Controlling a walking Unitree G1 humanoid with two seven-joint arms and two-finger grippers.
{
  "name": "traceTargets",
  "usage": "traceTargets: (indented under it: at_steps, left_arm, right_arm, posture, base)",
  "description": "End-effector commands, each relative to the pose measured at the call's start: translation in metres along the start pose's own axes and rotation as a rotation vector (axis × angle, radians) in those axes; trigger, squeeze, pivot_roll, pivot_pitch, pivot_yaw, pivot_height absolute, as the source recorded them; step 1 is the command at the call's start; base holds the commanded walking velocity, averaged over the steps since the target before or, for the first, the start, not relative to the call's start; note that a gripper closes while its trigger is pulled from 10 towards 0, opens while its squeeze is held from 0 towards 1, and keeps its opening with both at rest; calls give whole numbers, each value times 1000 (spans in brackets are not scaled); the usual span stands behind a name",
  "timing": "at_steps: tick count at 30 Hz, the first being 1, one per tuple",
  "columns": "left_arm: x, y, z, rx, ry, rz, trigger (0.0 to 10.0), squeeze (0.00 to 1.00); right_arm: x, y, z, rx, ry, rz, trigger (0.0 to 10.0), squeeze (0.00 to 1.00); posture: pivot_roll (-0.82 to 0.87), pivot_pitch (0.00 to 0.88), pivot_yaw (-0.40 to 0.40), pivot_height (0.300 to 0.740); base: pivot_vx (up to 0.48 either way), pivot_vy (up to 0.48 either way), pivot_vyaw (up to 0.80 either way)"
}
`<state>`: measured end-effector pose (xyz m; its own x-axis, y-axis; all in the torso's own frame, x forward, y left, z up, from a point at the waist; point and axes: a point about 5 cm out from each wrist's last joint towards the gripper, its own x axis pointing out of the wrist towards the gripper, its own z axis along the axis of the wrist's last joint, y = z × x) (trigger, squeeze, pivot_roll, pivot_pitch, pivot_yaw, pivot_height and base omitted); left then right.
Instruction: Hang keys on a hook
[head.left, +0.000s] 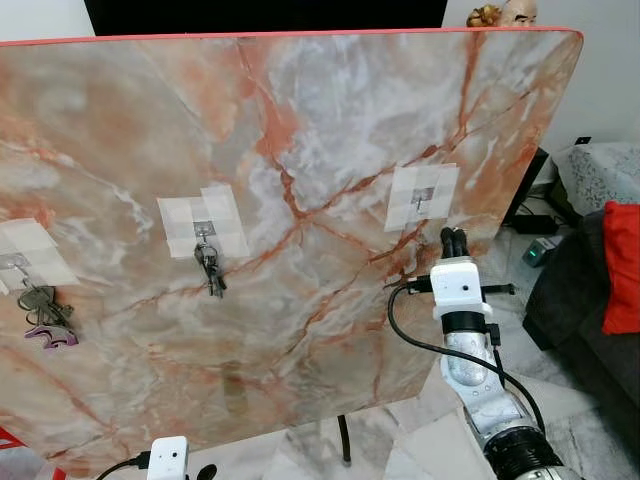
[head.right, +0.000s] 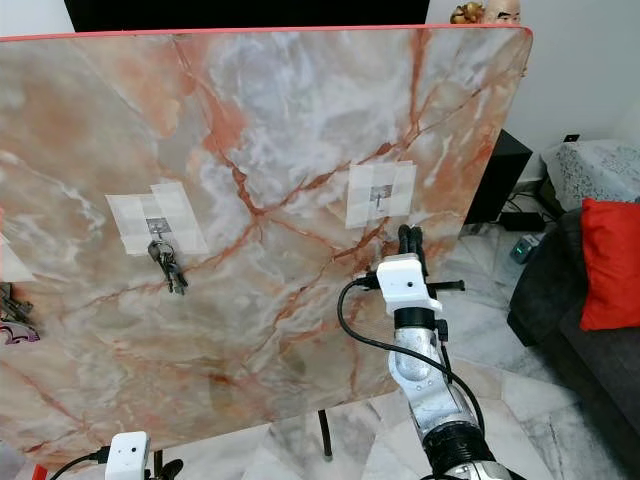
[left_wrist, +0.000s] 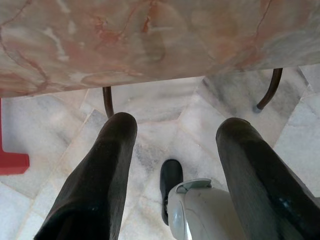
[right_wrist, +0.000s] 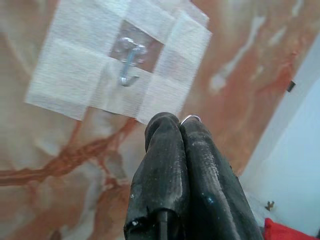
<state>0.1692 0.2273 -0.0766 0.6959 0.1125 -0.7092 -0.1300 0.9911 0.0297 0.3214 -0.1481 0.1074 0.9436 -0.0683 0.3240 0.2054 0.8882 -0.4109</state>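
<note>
An upright marble board (head.left: 300, 120) carries three taped metal hooks. The right hook (right_wrist: 129, 62) is bare. My right gripper (right_wrist: 179, 124) is raised just below and beside it, a short gap from the board, shut with a thin silver key ring (right_wrist: 190, 118) peeking out at its tips; the keys themselves are hidden. A bunch of keys (head.left: 208, 265) hangs from the middle hook, and another bunch with a purple tag (head.left: 45, 315) from the left hook. My left gripper (left_wrist: 177, 125) hangs low under the board's bottom edge, open and holding nothing.
The board stands on thin dark legs (left_wrist: 107, 100) over a marble tile floor. A dark sofa with a red cushion (head.left: 622, 265) is at the right, close to my right arm. A black speaker (head.right: 495, 175) stands behind the board's right edge.
</note>
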Motion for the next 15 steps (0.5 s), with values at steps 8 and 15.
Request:
traceTargets:
  at_steps: [8,15]
  left_arm:
    - [0,0,-1,-2,6,0,10000,0]
    - [0,-1,-1,-3,5,-2,10000,0]
  right_arm:
    - [9,8,10,-78,-62,84,10000,0]
    - [10,10,10,-113,-74,106,10000,0]
  posture:
    - [70,0,-55,740]
    - [69,0,-57,740]
  base:
    - [0,0,0]
    - [0,0,0]
